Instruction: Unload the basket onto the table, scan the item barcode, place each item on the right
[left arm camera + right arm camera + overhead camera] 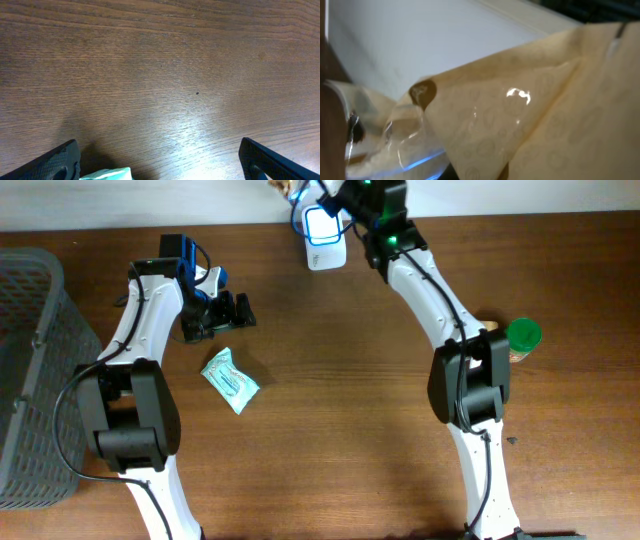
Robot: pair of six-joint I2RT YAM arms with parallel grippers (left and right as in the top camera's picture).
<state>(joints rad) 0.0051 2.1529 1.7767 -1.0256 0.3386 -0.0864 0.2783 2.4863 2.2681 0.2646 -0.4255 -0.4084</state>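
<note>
Holding cream packet [530,100] clenched in right gripper [335,198], right above the glowing scanner [325,240], to show its barcode; resting with left gripper [225,312] released, teal packet [230,380] just beside

The left arm [140,315] and right arm [430,295] were clad in white shells with black joints. Textured black fingers [57,162] were fitted, with blue wiring [188,252] behind them.

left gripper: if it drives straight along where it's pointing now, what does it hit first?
Most likely the bare wooden table. In the wrist view the left gripper, jaws open, points down at it. The teal packet shows only at the bottom edge near one finger, so it might be grazed. Depth is unclear.
</note>
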